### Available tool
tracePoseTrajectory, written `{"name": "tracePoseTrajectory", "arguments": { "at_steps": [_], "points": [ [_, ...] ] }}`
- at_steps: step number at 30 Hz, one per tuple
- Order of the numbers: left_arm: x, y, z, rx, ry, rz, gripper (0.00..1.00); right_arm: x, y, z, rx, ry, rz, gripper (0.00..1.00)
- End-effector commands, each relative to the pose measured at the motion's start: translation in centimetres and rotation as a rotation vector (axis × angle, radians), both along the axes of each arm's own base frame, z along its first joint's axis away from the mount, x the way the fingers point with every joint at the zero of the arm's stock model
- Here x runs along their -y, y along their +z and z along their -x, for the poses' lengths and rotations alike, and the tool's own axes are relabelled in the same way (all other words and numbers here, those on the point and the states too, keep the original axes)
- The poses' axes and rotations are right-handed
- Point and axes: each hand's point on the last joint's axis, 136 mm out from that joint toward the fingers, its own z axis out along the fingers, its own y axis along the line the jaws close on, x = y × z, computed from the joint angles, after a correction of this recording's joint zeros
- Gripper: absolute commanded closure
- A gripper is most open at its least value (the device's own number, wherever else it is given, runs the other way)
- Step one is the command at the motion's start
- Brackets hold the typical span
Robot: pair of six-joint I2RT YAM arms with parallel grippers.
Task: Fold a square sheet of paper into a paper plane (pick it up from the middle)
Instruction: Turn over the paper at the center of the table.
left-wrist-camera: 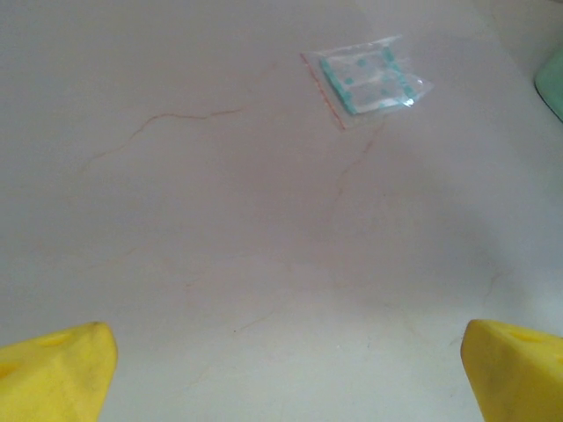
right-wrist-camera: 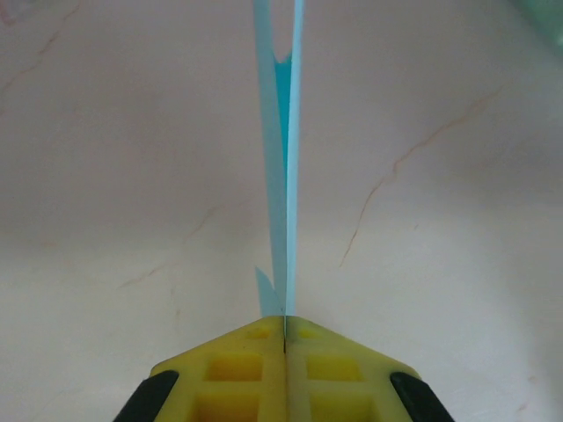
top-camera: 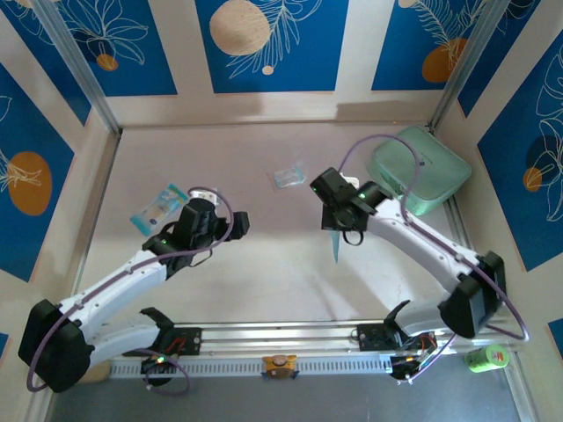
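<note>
Finding: slim light-blue paper plane (right-wrist-camera: 277, 193) pinched at its fold in my right gripper (right-wrist-camera: 284, 322); left gripper (left-wrist-camera: 286, 360) wide, empty. Advise pressing crease squarely, over worktop (top-camera: 264, 281) centre.

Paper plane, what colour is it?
The paper plane is light blue, clearest in the right wrist view.

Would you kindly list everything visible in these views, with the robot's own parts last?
paper plane: one, light blue, held by the right gripper, right of centre
clear wrapper: one, transparent with teal spots, centre back
printed packet: one, blue and white, left side
case: one, mint green, back right corner
round object: one, lime green, beyond the near right corner
small fitting: one, orange, middle of the near edge
table: one, pale beige, work surface
left gripper: one, yellow fingers, open and empty
right gripper: one, yellow fingers, shut on the paper plane
</note>
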Motion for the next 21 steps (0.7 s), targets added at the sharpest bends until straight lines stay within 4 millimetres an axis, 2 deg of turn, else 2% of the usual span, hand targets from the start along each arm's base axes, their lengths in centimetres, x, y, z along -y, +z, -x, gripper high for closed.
{"name": "tracePoseTrajectory", "arguments": {
  "at_steps": [1, 4, 6, 8, 14, 16, 18, 20, 21],
  "points": [
    [-2.9, 0.1, 1.3, -0.013, 0.105, 0.003, 0.0, 2.3, -0.1, -0.4, -0.018, 0.037, 0.3, 0.98],
    [-5.7, 1.4, 2.3, 0.038, 0.193, -0.026, 0.0, 0.9, -1.4, -0.7, -0.039, 0.071, 0.362, 0.97],
    [-6.9, 2.3, 2.9, 0.074, 0.23, -0.029, 0.0, -0.9, -2.6, -0.9, -0.046, 0.118, 0.374, 0.97],
    [-7.9, 2.9, 3.4, 0.09, 0.26, -0.038, 0.0, -3.6, -4.2, -0.8, -0.072, 0.187, 0.355, 0.95],
    [-9.2, 3.4, 3.7, 0.104, 0.279, -0.114, 0.0, -11.8, -9.0, 0.1, -0.194, 0.292, 0.209, 0.9],
    [-9.2, 3.5, 3.7, 0.108, 0.269, -0.128, 0.0, -14.2, -9.9, 0.4, -0.217, 0.319, 0.147, 0.86],
    [-9.1, 3.4, 3.8, 0.101, 0.263, -0.133, 0.0, -16.0, -10.0, 0.7, -0.234, 0.339, 0.072, 0.85],
    [-8.5, 3.4, 3.9, 0.098, 0.228, -0.123, 0.0, -17.5, -9.5, 1.0, -0.228, 0.356, -0.034, 0.64],
    [-8.1, 3.2, 3.8, 0.096, 0.202, -0.119, 0.0, -18.2, -9.1, 1.1, -0.23, 0.371, -0.106, 0.61]
  ]
}}
